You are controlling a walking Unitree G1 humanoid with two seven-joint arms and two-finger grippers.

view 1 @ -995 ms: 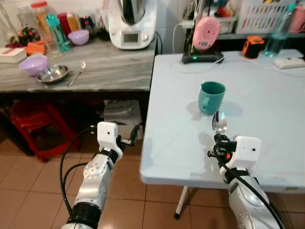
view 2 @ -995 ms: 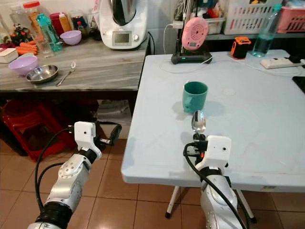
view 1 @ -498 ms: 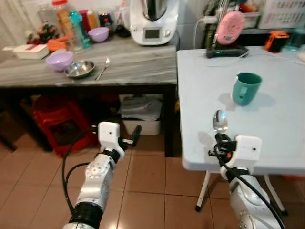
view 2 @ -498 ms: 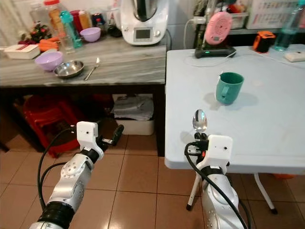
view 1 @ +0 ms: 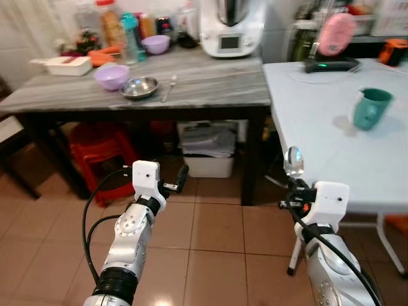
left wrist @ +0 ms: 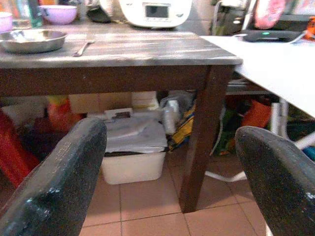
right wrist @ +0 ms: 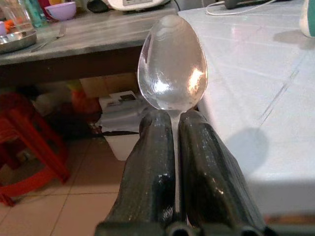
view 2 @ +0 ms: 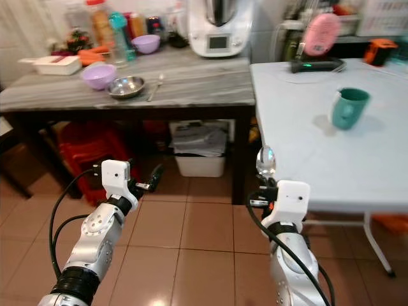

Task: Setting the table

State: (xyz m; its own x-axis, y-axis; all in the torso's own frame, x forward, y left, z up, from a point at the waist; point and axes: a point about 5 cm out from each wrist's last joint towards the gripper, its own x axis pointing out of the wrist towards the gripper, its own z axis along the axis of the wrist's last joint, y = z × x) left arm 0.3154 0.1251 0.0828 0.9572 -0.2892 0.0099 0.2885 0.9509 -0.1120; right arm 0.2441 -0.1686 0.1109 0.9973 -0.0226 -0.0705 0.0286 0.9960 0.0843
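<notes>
Your right gripper point(right wrist: 172, 128) has its fingers clamped on the spoon point(right wrist: 172, 64), bowl upright, at the white tabletop's point(view 1: 331, 127) near edge. Left gripper point(left wrist: 162, 162) idles, fingers apart. You're mid-carry; next, lay the spoon on the grey table near the metal bowl and fork.

left arm: raised forward, bent | left gripper point(view 1: 181, 180): jaws spread wide, nothing between | right arm: raised forward | right gripper point(right wrist: 173, 129): jaws pressed together on spoon point(right wrist: 172, 64), bowl up
</notes>
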